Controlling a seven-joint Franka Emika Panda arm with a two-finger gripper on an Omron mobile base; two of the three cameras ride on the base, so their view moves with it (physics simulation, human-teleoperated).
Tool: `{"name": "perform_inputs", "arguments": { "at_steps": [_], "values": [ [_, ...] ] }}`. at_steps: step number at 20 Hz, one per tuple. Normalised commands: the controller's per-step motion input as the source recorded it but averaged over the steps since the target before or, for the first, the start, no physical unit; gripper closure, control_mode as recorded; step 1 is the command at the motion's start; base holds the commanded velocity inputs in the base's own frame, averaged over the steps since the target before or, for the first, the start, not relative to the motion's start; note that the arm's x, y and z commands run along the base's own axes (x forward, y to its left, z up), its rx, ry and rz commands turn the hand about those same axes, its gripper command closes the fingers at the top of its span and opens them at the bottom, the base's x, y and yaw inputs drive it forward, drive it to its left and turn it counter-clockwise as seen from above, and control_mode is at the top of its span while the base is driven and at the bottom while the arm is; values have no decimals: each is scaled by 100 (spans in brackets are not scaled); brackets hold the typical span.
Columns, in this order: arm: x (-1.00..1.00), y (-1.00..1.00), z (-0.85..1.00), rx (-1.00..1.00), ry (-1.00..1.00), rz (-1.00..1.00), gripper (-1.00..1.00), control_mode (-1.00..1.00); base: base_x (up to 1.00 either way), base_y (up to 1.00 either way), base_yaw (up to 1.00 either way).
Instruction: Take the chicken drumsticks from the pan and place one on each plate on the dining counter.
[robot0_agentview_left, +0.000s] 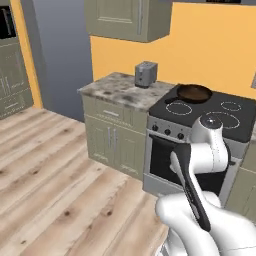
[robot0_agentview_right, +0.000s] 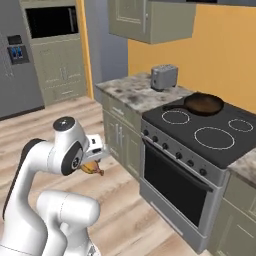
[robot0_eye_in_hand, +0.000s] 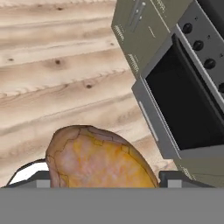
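Note:
My gripper (robot0_agentview_right: 94, 161) hangs low over the wooden floor, left of the stove, shut on a golden-brown chicken drumstick (robot0_agentview_right: 91, 169). In the hand view the drumstick (robot0_eye_in_hand: 100, 159) bulges up between the two fingertips at the bottom. The black pan (robot0_agentview_left: 194, 92) rests on the stove's back left burner, its handle pointing left; seen from the right, the pan (robot0_agentview_right: 202, 104) has a brown inside, and I cannot tell whether anything lies in it. The plates and the dining counter are out of view.
The stove (robot0_agentview_right: 200, 131) with its oven door (robot0_eye_in_hand: 183, 109) stands right of the hand. A marble counter with drawers (robot0_agentview_left: 120, 90) carries a grey toaster (robot0_agentview_left: 146, 74). Open wooden floor (robot0_agentview_left: 55, 170) stretches left. A fridge (robot0_agentview_right: 15, 60) stands far left.

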Motion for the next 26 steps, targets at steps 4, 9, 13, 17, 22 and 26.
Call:
{"name": "perform_inputs", "arguments": {
  "at_steps": [4, 9, 13, 17, 22, 26],
  "values": [
    [0, 0, 0, 0, 0, 0, 100, 100, -100, -27, 41],
    [0, 0, 0, 0, 0, 0, 100, 100, -100, -22, 45],
    [0, 0, 0, 0, 0, 0, 100, 100, -100, -21, 38],
    [0, 0, 0, 0, 0, 0, 100, 100, -100, -5, 15],
    [0, 0, 0, 0, 0, 0, 100, 100, -73, 45, -9],
    [0, 0, 0, 0, 0, 0, 100, 100, 3, 89, -43]
  ]
}}
